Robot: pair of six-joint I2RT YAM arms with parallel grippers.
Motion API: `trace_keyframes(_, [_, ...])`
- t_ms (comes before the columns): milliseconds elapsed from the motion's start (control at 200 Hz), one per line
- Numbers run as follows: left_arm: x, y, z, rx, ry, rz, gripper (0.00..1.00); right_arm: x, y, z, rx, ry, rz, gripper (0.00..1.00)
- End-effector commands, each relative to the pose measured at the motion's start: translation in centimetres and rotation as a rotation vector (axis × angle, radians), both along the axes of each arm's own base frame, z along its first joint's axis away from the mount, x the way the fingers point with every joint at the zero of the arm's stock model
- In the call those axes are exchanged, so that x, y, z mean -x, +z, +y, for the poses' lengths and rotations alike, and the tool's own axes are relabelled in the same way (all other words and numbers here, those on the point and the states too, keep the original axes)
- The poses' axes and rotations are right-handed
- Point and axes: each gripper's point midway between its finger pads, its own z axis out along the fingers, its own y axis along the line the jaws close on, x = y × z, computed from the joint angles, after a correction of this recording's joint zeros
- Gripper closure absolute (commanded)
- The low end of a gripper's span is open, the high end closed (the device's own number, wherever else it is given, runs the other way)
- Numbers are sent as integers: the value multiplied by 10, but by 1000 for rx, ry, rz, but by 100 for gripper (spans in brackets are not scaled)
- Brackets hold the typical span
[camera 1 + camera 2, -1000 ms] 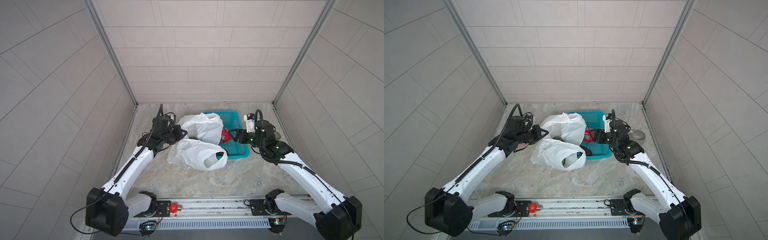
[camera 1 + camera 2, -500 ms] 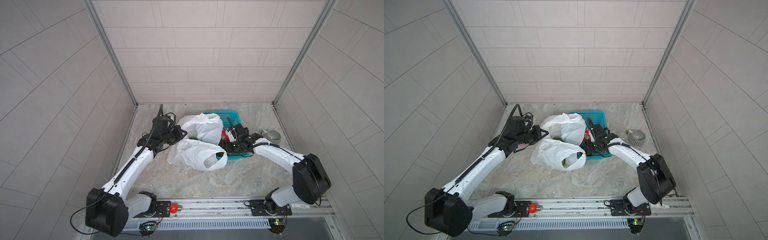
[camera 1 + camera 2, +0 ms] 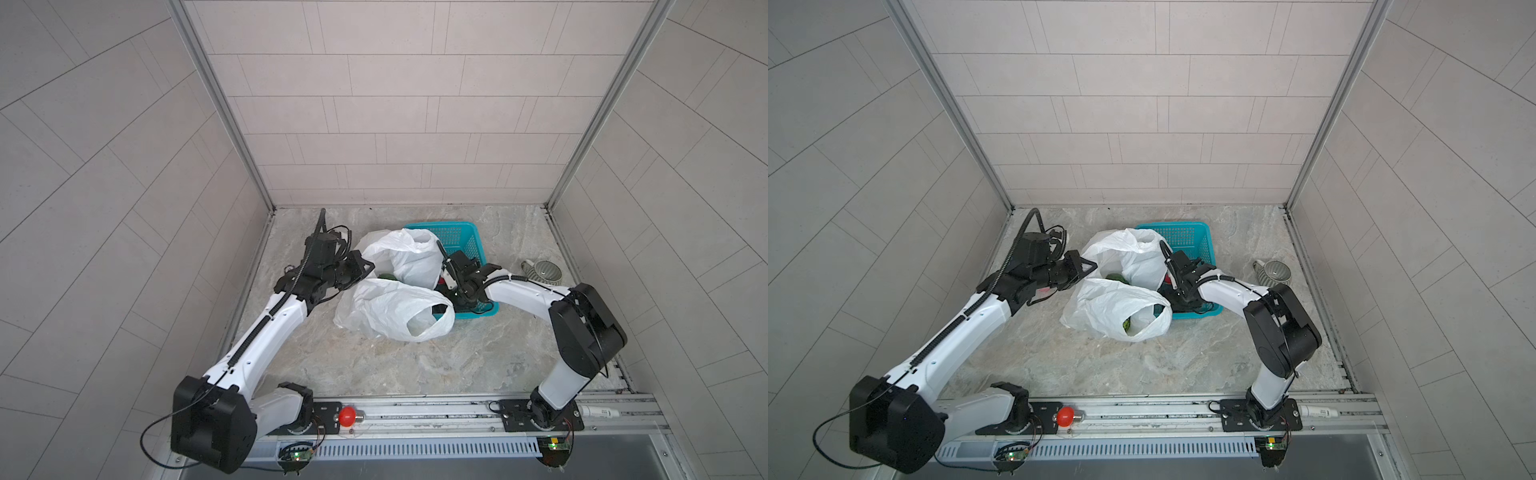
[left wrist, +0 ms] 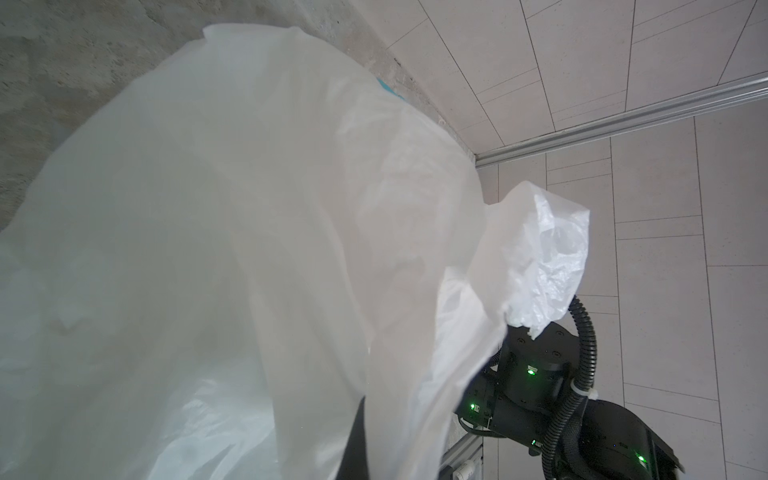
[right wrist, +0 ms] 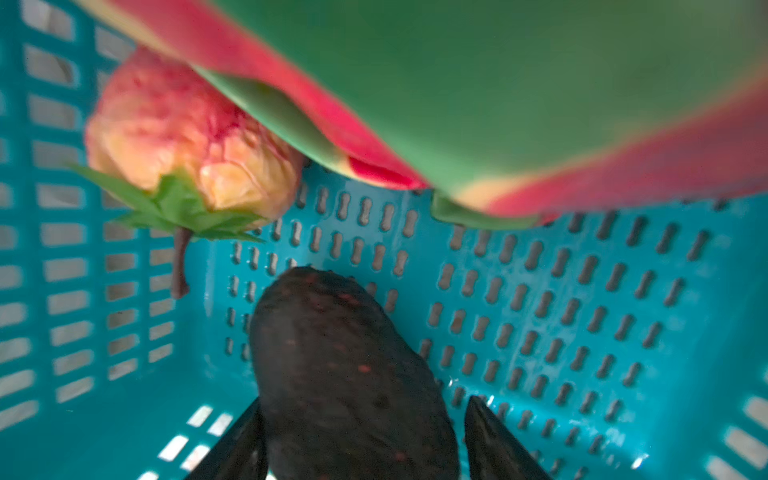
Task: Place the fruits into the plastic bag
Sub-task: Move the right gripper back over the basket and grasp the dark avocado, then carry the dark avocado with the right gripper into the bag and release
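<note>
Left gripper [image 3: 362, 268]: clamped shut on the edge of the plastic bag [image 3: 386, 311], which lies just beside the teal basket [image 3: 440, 226].
Right gripper [image 5: 365, 403]: down in the basket, jaws apart, straddling the dark avocado [image 5: 345, 365].
Dragon fruit [image 5: 457, 83], leafy peach-coloured fruit [image 5: 187, 137]: in the basket.

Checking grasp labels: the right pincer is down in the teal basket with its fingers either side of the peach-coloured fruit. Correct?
No. The right pincer is down in the teal basket, but its fingers sit either side of the dark fruit; the peach-coloured fruit lies apart. The right wrist view shows it.
</note>
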Motion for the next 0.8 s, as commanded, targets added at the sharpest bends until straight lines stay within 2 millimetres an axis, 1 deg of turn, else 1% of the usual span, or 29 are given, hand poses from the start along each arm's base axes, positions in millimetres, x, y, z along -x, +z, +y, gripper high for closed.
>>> trace_keyframes(0, [2,3,2,-9,0,-19,100,-3,-2,-5,45,9,-22,42])
trace_keyframes(45, [2,3,2,-10,-1,-19,100,-4,-1,-5,40,7,-29,46])
trace_keyframes(90, [2,3,2,-9,-1,-18,100,-4,-1,-3,29,9,-33,55])
trace_keyframes(130, [2,3,2,-9,-1,-17,100,-4,1,-3,22,6,-37,60])
trace_keyframes(195, [2,3,2,-8,-1,-15,100,-5,5,-5,15,-4,-50,65])
trace_keyframes(265, [2,4,2,-7,-2,-18,100,-6,14,-9,-5,-22,-71,67])
trace_keyframes(355, [2,5,1,-6,-5,-20,100,-8,34,-14,-52,-42,-116,69])
trace_keyframes(636, [0,6,0,-5,-8,-20,100,-14,114,-39,-318,-166,-245,71])
trace_keyframes(711, [-1,6,0,-3,-10,-21,100,-13,135,-41,-384,-184,-304,75])
trace_keyframes(796, [-2,6,-1,-1,-13,-20,100,-10,158,-33,-476,-132,-401,76])
